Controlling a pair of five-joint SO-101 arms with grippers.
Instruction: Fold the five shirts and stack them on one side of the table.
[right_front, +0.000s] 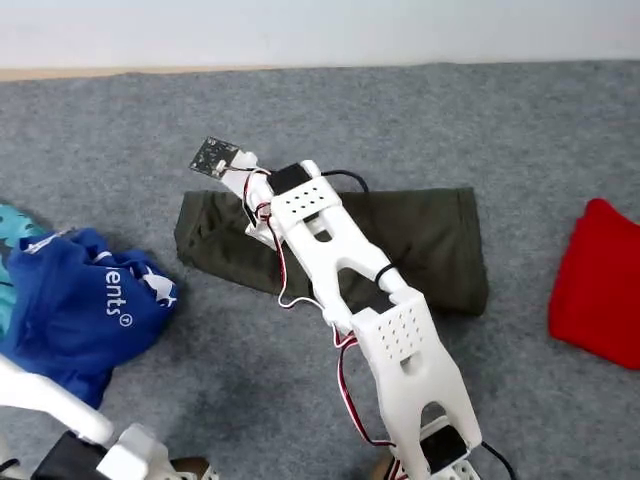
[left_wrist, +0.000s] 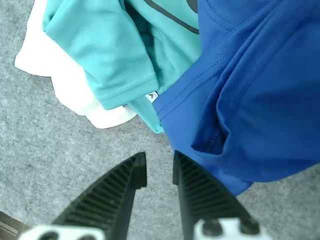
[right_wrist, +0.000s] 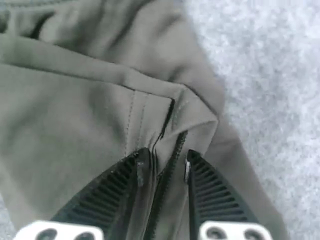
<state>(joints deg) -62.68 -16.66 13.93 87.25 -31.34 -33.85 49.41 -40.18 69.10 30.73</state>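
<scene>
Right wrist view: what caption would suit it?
Right gripper at a creased edge of the olive-green cloth shirt on the grey felt table.

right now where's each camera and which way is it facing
High view: fixed overhead, looking down at the table; right arm stretched over the olive shirt.
Left wrist view: on the left wrist, looking past the left end effector at blue shirt, teal shirt, white shirt.
Right wrist view: on the right wrist, close over the olive shirt, right end effector gripping a fold.
Shared: high and left wrist show the blue shirt; high and right wrist, the olive shirt.
</scene>
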